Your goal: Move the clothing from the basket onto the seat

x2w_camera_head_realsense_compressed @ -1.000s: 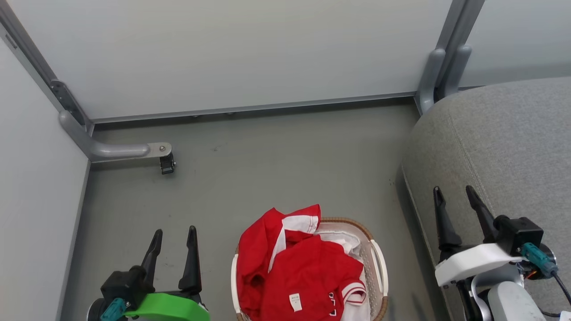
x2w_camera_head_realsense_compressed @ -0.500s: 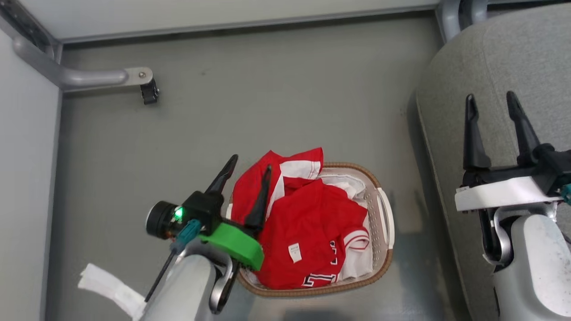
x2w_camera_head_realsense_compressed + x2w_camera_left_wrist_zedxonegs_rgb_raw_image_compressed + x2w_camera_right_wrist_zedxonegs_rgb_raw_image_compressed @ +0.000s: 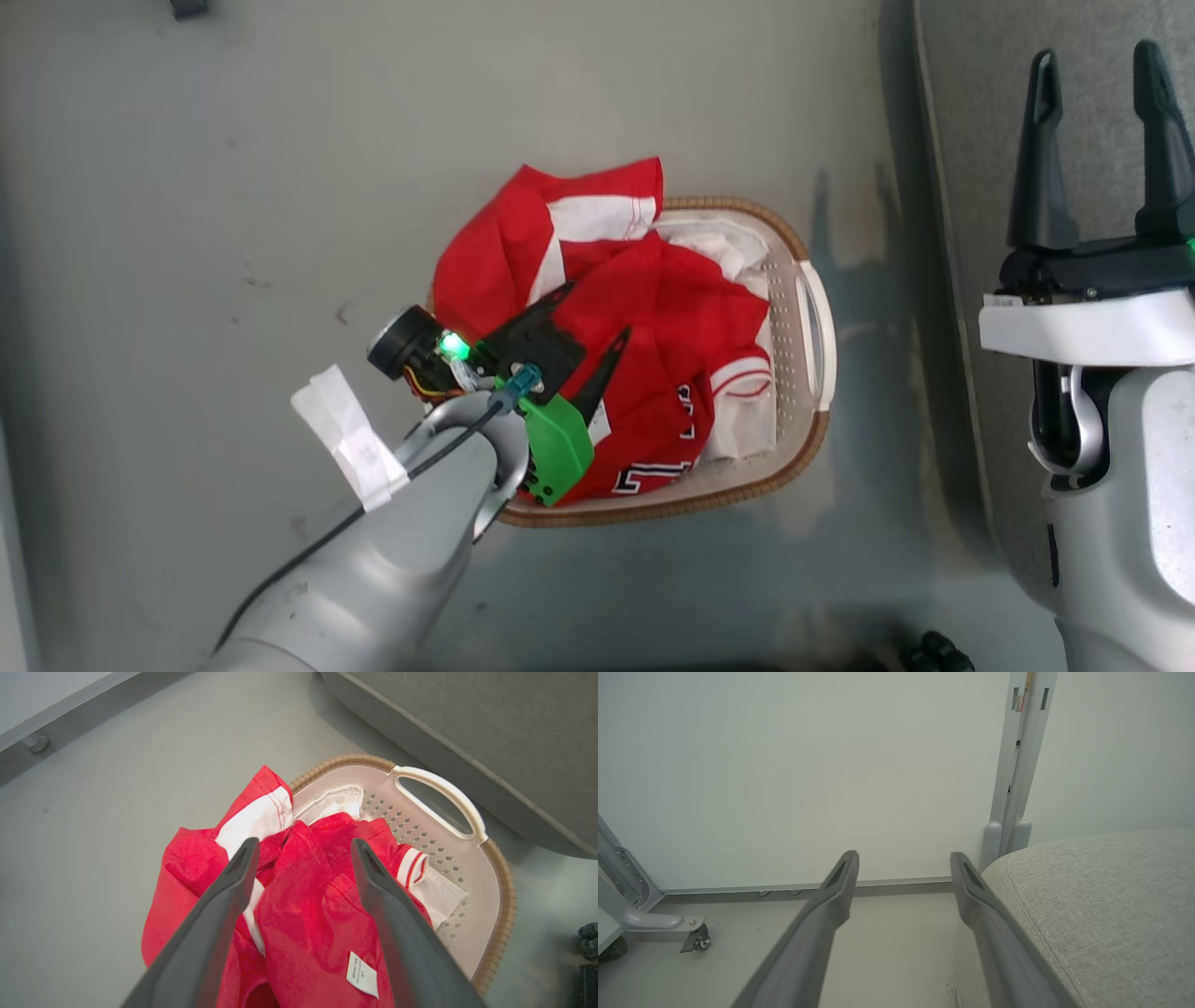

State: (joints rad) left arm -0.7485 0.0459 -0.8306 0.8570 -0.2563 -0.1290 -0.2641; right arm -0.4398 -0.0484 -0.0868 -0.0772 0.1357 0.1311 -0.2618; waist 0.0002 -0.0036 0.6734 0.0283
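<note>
Bare grey floor lies open at the left. The left gripper hangs with fingers wide over the clothing — red garments heaped in the basket, spilling over its left rim. One handle faces the seat across a narrow floor strip; the basket's long axis is unclear. The right gripper, spread and empty, sits above the seat's rounded edge.

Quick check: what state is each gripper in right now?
Left gripper: open, empty, over the red clothing in the basket.
Right gripper: open, empty, by the seat.
</note>
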